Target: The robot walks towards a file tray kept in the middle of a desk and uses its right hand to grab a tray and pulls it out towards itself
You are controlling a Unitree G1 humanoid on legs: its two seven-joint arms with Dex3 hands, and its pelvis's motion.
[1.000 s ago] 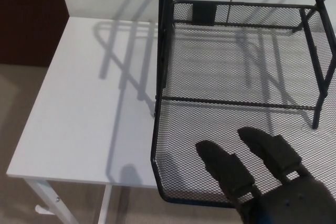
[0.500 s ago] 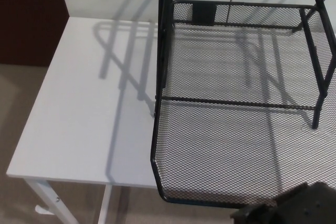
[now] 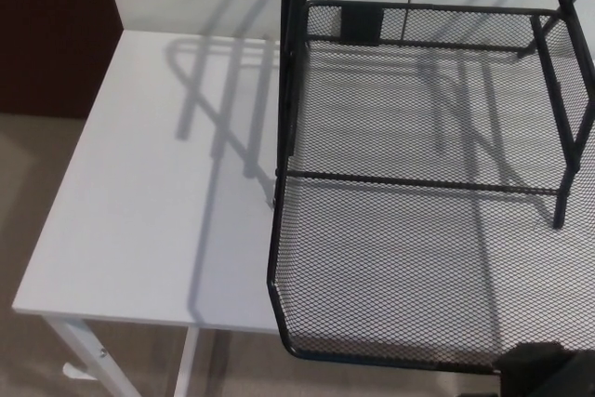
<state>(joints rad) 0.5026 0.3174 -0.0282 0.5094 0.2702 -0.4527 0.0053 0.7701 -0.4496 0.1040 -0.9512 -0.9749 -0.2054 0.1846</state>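
My right hand point(image 3: 547, 371) has dropped back from over the tray point(image 3: 409, 267) within the last second; only a dark edge of it shows at the lower right corner, and I cannot tell how it is set. The tray, black wire mesh with a rounded rim, sits drawn forward from its frame point(image 3: 567, 127), its front lip overhanging the near edge of the smooth white tabletop point(image 3: 158, 192). I judge the pull essentially finished. Thin black uprights cast long shadows across the matte surface.
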